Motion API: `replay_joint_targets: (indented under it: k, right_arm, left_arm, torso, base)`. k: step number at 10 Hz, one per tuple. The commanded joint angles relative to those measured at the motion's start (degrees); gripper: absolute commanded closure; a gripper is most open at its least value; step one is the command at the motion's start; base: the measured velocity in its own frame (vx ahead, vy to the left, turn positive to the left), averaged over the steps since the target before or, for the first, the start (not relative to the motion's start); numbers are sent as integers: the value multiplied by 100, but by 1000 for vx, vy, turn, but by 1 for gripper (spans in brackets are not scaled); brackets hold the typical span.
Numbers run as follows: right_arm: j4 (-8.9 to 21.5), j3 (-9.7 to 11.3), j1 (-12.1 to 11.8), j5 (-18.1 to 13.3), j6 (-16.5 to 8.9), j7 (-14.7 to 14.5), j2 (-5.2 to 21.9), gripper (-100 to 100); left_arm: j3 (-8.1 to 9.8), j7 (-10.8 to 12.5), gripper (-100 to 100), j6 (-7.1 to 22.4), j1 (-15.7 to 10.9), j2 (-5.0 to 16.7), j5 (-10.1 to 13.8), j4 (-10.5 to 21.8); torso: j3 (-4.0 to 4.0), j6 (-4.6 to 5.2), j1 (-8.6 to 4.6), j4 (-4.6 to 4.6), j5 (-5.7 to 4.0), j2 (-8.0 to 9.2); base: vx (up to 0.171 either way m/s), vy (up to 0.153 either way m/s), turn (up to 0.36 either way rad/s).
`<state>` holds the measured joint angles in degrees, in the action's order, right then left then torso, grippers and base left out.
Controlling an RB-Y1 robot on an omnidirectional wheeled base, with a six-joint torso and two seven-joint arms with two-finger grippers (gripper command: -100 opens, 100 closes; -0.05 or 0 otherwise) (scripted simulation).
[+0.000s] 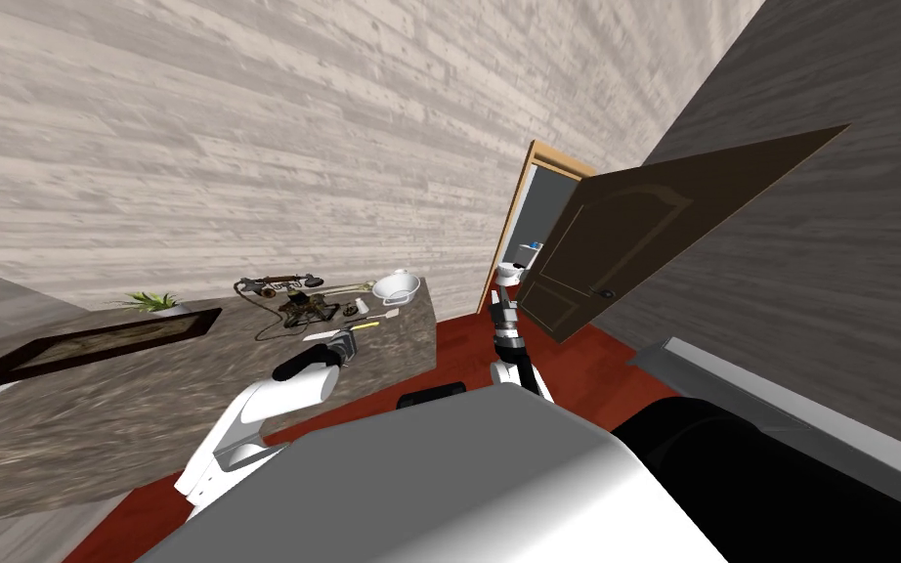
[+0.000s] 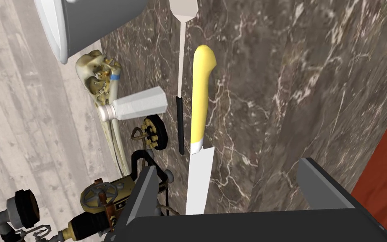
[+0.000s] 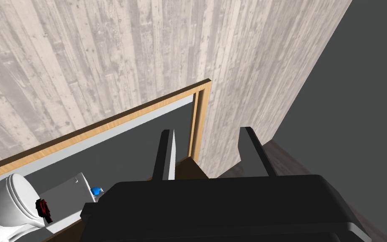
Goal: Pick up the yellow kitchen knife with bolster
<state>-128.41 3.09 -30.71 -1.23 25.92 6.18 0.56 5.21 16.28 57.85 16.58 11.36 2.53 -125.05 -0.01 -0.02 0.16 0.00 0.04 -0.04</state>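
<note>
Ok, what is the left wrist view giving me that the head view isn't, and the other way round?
Left wrist view: the yellow-handled knife lies flat with its white blade between the open fingers of the left gripper, not yet gripped. A thin utensil lies alongside it, with a white bottle on its side beyond. Head view: the layout, with the right gripper held up by the open dark door and a plant further along. Both: the marble counter, the knife, the white bowl.
</note>
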Motion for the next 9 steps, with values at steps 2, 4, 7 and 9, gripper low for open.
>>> replay_joint_targets:
  k: [2,4,7,9]
  right_arm:
    - [0,0,0,0,0,0,0,0]
    - [0,0,0,0,0,0,0,0]
    - [0,-1,-1,0,0,0,0,0]
    - [0,-1,-1,0,0,0,0,0]
  left_arm:
    - [-1,33,-100,304,-39,1,8,3]
    - [4,84,-100,661,-134,16,30,15]
    - [9,160,-100,1155,-327,61,73,32]
    - [10,185,-100,1485,-423,88,93,38]
  torso:
    - [1,-2,3,0,1,1]
    - [-2,0,4,-1,1,-4]
    - [-2,-2,9,-1,3,-4]
    - [-4,-3,13,-2,4,-6]
  base:
    - [-4,37,-29]
    - [11,53,-78]
    - [9,71,-70]
    - [10,70,-68]
